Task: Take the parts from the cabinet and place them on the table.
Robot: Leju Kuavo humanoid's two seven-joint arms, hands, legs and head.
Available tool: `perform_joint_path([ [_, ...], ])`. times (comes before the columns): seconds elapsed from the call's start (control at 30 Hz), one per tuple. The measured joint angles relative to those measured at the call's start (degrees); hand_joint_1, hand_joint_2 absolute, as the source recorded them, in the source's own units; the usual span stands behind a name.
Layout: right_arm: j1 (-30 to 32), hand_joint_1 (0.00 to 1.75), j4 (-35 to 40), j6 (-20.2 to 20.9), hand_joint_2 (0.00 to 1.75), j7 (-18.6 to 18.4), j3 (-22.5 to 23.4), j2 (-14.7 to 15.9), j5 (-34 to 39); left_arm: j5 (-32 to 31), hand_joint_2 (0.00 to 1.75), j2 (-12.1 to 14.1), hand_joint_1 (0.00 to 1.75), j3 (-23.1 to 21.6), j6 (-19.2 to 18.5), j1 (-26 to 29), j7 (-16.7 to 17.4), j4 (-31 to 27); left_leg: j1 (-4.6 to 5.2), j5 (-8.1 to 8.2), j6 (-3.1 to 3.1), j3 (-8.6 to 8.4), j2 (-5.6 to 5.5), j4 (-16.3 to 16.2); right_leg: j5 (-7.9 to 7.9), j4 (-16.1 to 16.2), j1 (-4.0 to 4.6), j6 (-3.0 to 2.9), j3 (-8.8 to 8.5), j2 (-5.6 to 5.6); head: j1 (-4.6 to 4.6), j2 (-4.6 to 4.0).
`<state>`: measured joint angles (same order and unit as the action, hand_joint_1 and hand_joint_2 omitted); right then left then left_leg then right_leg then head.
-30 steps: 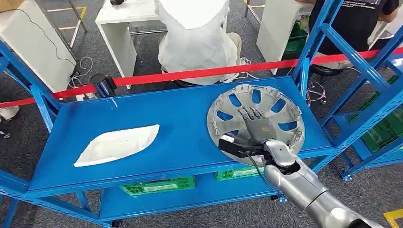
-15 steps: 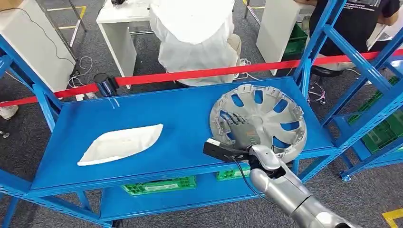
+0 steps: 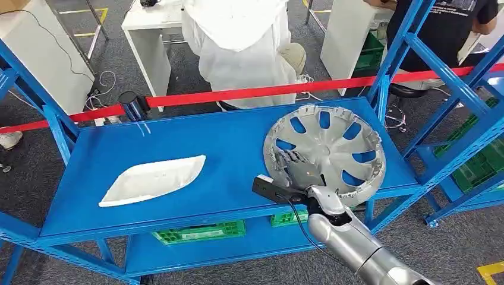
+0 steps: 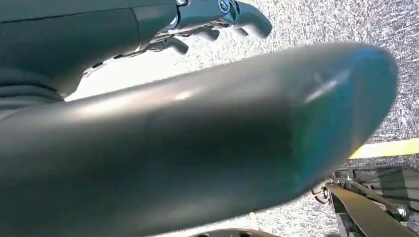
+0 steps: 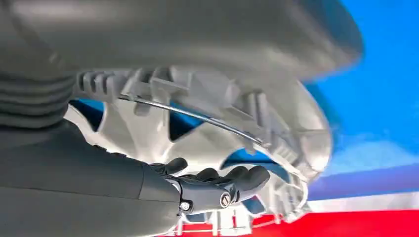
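Wheel cover [image 3: 333, 145], silver-grey with spoke openings, lay hollow side up on the blue shelf [image 3: 178, 142], toward the side where the right arm reached in. The right hand [image 3: 295, 169] was still moving over its bowl, palm down with fingers spread flat over the spokes on the near part of the cover. In the right wrist view the dark fingers [image 5: 232, 180] showed against the ribbed inner face of the cover [image 5: 207, 128], not wrapped round any rim, so the hand was moving with fingers extended and held nothing. A wire ring ran round the inside of the cover just above those fingers.

Well apart from the right hand, across the shelf toward the left arm's side, a white tray-like part [image 3: 151, 180] lay flat.

The left hand [image 4: 217, 19] hung over grey floor, its fingers stretched out with nothing seen in them.

Beyond the shelf ran a red tape [image 3: 238, 94], and behind it sat a person in white [image 3: 238, 41].
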<state>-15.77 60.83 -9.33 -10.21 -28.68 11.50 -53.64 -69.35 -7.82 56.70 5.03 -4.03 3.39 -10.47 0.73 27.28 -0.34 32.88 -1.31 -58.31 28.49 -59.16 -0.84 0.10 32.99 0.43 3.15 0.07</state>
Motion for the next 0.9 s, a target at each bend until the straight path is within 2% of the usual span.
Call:
perform_joint_path([
  [0.3,3.6,0.0,3.2,0.0,1.75,-3.4,0.1,0.9,-2.9,0.0,0.0,0.0,0.0,0.5,0.3,0.0,-0.9,0.0,-0.01,0.1,0.15,-0.23,0.02,0.0,0.0,0.2,0.03,0.04,-0.35,0.01,0.0,-0.02],
  [0.73,6.5,0.0,8.7,0.1,1.75,-4.5,1.0,1.3,-3.3,-0.1,0.0,0.0,0.0,0.8,0.3,0.0,-1.0,0.0,0.0,0.18,0.25,-0.28,0.06,0.0,0.04,0.3,0.02,0.1,-0.42,0.02,0.0,0.0],
  [0.77,6.7,1.62,9.0,0.2,1.75,-4.6,1.0,1.3,-3.3,-0.1,0.0,0.0,0.0,0.8,0.3,0.0,-1.0,0.0,0.0,0.18,0.25,-0.28,0.06,0.0,0.04,0.3,0.01,0.1,-0.42,0.02,0.0,0.0],
  [0.8,6.8,1.75,9.3,0.3,1.75,-4.8,1.1,1.3,-3.2,-0.1,0.0,0.0,0.0,0.8,0.3,0.0,-1.0,0.0,0.0,0.18,0.25,-0.3,0.06,0.0,0.04,0.3,0.02,0.1,-0.44,0.02,0.0,0.0],
  [0.9,7.6,1.75,10.1,1.1,1.75,-5.3,1.5,1.3,-2.8,-0.3,0.0,0.0,0.0,0.8,0.3,0.0,-0.9,0.0,0.0,0.18,0.26,-0.32,0.05,0.0,0.04,0.3,0.02,0.1,-0.47,0.02,0.02,0.0],
])
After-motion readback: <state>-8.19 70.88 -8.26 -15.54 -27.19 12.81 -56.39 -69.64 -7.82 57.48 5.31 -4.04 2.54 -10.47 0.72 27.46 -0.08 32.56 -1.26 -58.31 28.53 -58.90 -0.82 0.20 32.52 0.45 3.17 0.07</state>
